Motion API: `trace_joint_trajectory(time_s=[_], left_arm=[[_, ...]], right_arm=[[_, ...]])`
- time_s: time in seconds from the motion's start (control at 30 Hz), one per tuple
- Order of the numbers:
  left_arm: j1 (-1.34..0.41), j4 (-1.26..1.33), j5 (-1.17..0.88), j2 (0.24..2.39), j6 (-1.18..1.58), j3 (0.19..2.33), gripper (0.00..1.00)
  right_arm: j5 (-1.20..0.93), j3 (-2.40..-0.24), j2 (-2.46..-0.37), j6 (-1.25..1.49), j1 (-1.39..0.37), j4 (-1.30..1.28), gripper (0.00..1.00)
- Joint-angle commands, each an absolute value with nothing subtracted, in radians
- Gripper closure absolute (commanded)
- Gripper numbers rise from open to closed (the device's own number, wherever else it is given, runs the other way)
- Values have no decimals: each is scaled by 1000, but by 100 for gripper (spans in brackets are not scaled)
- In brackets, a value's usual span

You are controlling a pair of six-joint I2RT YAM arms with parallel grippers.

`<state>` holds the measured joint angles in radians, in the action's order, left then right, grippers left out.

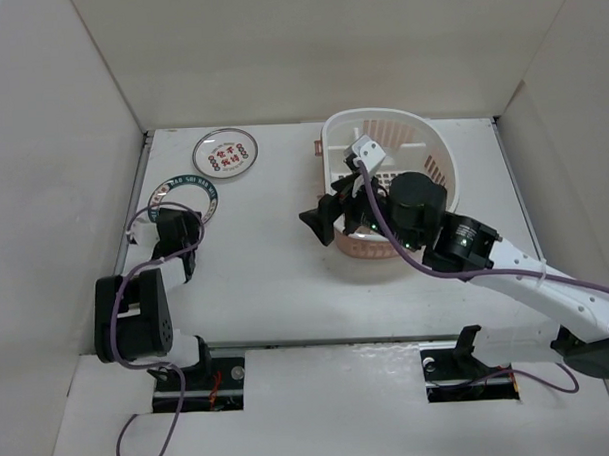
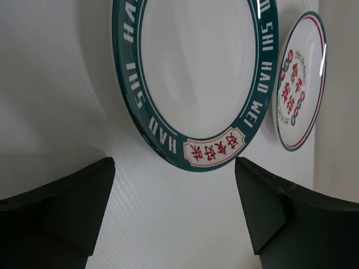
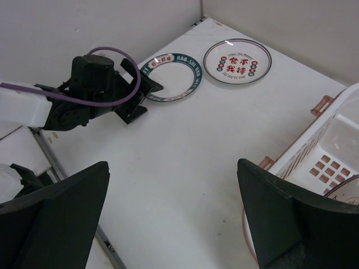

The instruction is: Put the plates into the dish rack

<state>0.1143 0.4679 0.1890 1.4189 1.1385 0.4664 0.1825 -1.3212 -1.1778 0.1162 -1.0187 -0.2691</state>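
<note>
The dark-green-rimmed plate lies flat at the table's left; it also shows in the left wrist view and the right wrist view. The plate with red characters lies behind it, also in the left wrist view and the right wrist view. The dish rack stands at the right rear. My left gripper is open and empty at the green plate's near edge. My right gripper is open and empty above the table, just left of the rack. The orange sunburst plate is hidden.
White walls enclose the table on the left, back and right. My right arm's black wrist hangs over the rack's near part. A purple cable loops beside the left arm. Bare table lies between the plates and the rack.
</note>
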Motion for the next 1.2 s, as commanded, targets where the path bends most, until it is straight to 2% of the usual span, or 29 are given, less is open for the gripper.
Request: trace_joint_trajectory(time_s=[0.0, 0.1, 0.2, 0.3, 0.37, 0.6, 0.73, 0.77, 0.8, 0.9, 1.03, 1.17], left_arm=[[141, 503, 149, 1459, 1143, 503, 15], [155, 503, 140, 1470, 1161, 512, 17], [167, 503, 140, 1479, 1172, 512, 26], [189, 503, 140, 1491, 1172, 523, 27], [198, 488, 130, 1502, 1172, 532, 35], [207, 457, 130, 1545, 1181, 584, 36], [207, 396, 112, 1586, 1192, 626, 54], [207, 396, 112, 1595, 1192, 638, 64], [207, 396, 103, 1611, 1192, 638, 70], [207, 387, 94, 1635, 1215, 649, 73], [207, 387, 94, 1635, 1215, 658, 100], [207, 387, 69, 1635, 1206, 658, 100]], right_arm=[[172, -1367, -1138, 103, -1034, -253, 0], [181, -1376, -1109, 103, -1060, -253, 0], [212, -1376, -1100, 103, -1085, -253, 0], [221, -1391, -1100, 103, -1094, -276, 0], [230, -1401, -1100, 103, -1124, -276, 0], [251, -1401, -1081, 103, -1146, -276, 0], [261, -1401, -1081, 103, -1155, -276, 0], [261, -1401, -1071, 103, -1155, -276, 0], [261, -1401, -1071, 103, -1155, -276, 0], [261, -1391, -1046, 103, -1164, -285, 0], [270, -1382, -1025, 103, -1164, -285, 0], [281, -1373, -1025, 94, -1164, -285, 0]])
